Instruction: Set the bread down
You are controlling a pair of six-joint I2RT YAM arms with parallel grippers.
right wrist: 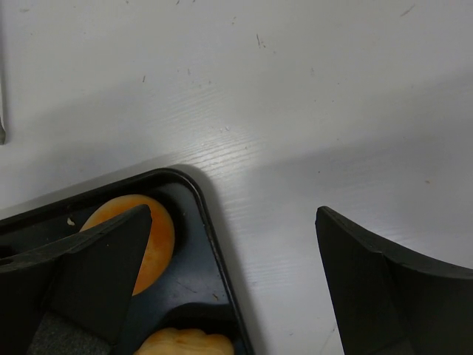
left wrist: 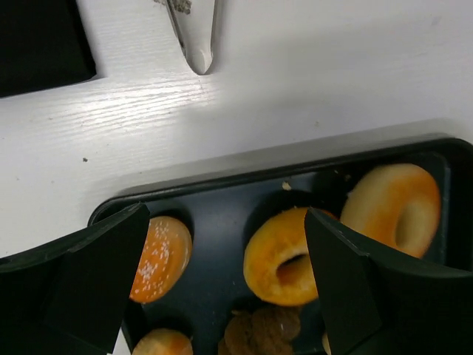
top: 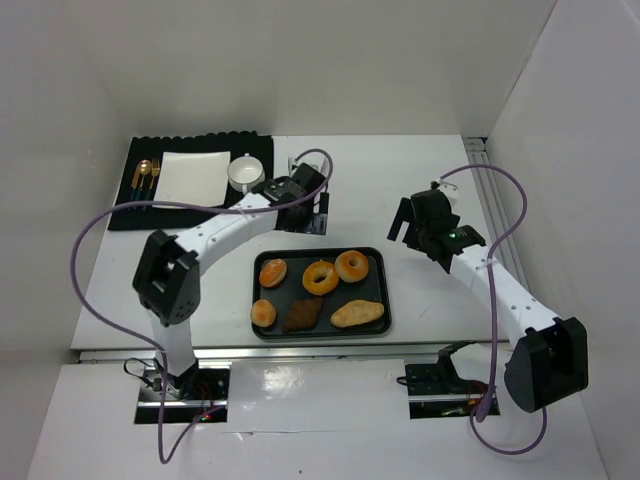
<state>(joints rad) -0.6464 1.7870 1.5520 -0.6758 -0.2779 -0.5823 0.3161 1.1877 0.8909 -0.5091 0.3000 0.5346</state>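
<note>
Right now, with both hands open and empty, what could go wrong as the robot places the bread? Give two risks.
1. The ring doughnut lies close between the sesame bun and a second doughnut on the tray; the left hand may shove a neighbour.
2. The metal tongs lie just beyond the tray; a sweep could knock them.

Black placemat [top: 125, 215] at far left of white table [top: 420, 160]. Lies flat, with a wavy far edge. Carries gold cutlery [top: 146, 178] side by side near its left edge and a white cup [top: 245, 172] upright at its right end.
</note>
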